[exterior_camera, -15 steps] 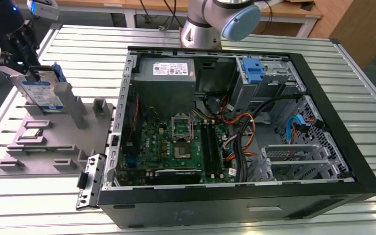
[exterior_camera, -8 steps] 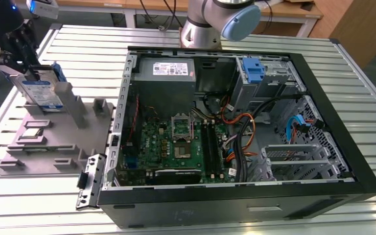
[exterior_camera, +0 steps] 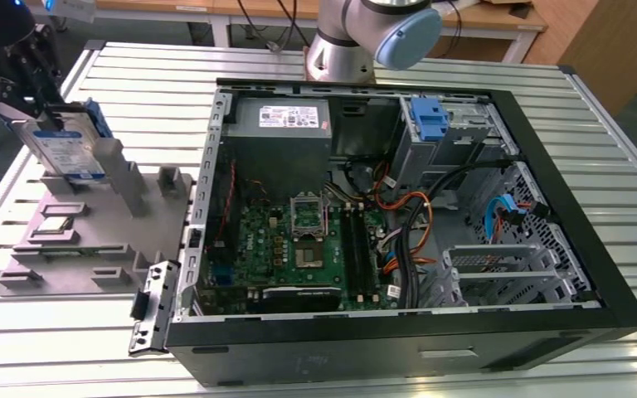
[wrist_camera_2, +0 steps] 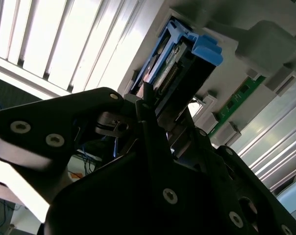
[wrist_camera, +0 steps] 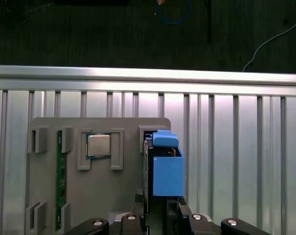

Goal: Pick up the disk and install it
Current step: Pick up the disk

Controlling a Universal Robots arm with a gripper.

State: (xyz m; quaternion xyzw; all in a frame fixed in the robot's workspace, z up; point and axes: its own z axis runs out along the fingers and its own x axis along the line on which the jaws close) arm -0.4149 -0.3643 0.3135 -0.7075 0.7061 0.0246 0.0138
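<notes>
The disk [exterior_camera: 67,143] stands on edge in a slot of the grey fixture [exterior_camera: 109,240], at the exterior view's left, outside the open computer case [exterior_camera: 407,207]. It is silver-grey with a blue-and-white label and blue side rails. In the first wrist view I see the disk [wrist_camera: 166,171] edge-on from above, its blue rail toward the camera. My gripper [wrist_camera: 160,208] straddles the disk's near end, one finger on each flat side, and looks shut on it. The second wrist view has the dark fingers [wrist_camera_2: 148,105] pressed against the disk [wrist_camera_2: 187,63].
A CPU [wrist_camera: 98,145] and a green memory stick [wrist_camera: 61,176] sit in other fixture slots. In the case, a bare blue bracket [exterior_camera: 430,118] sits in the far bay beside the grey power supply [exterior_camera: 285,124]. The arm's base [exterior_camera: 347,46] stands behind the case on the slatted table [exterior_camera: 617,149].
</notes>
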